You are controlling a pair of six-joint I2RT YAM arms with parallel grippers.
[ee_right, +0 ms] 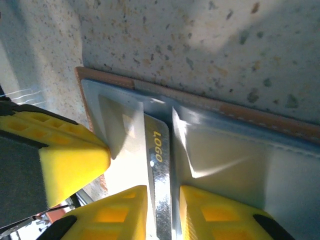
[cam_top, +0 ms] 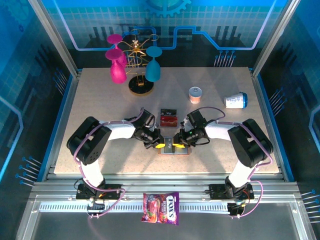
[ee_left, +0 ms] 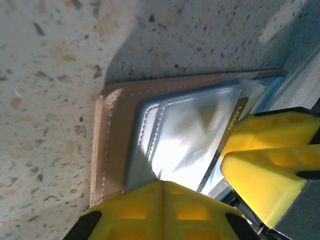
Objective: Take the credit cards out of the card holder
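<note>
- Two grippers are bearing on the card holder (cam_top: 175,152), which is lying open and flat on the speckled table (cam_top: 100,100), near the table's front edge and between the two arms.
- Left gripper (ee_left: 160,210) is standing fully closed with nothing between its yellow fingers. The tips are pressing down on the grey-blue pocket face, on the side of the holder toward the left arm.
- Right gripper (ee_right: 162,195) is closing around a credit card (ee_right: 159,160). One yellow finger is sitting on each side of the card, and the right-hand one is still clear of it.
- This card is lying along the middle of the holder. Its far end is tucked among the pockets and its near end is reaching back between the right fingers. How much of it is clear of the pocket cannot be told.
- The card face is reading silvery under the glare.
- The holder's tan stitched border is showing along the outer edge of the pockets in both wrist views.
- Gold letters reading "LOGO" are showing on the same card, running along its length, just ahead of the right fingertips.
- Two loose credit cards (cam_top: 169,116), one black and one red, are lying together on the table just beyond the holder, apart from both grippers. Any print on them is too small to read.
- A purple-red candy bag (cam_top: 161,208) is lying on the rail in front of the table, between the arm bases, and is showing the brand "FOX'S".
</note>
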